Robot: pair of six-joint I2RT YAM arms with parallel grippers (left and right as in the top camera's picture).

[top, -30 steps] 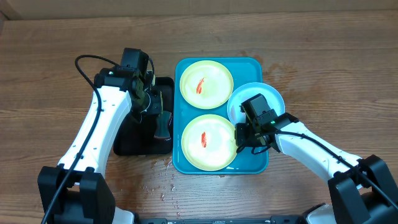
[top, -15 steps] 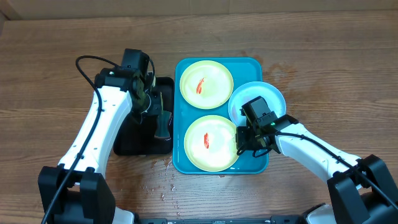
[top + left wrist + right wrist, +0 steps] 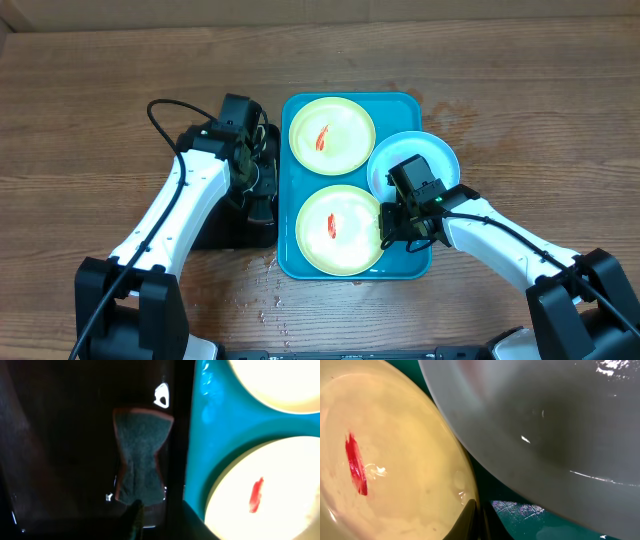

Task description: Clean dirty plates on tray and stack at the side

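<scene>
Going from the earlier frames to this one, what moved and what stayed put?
The left arm swung right toward the teal tray, so the left gripper now hangs over the sponge on the black tray. The right gripper closed on the rim of the near yellow plate, nudging it and the pale plate slightly right. The far yellow plate, sponge and both trays stayed put.

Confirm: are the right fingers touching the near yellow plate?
Touching. The right wrist view shows the right fingers pinched shut on the rim of the near yellow plate, with no gap visible.
</scene>
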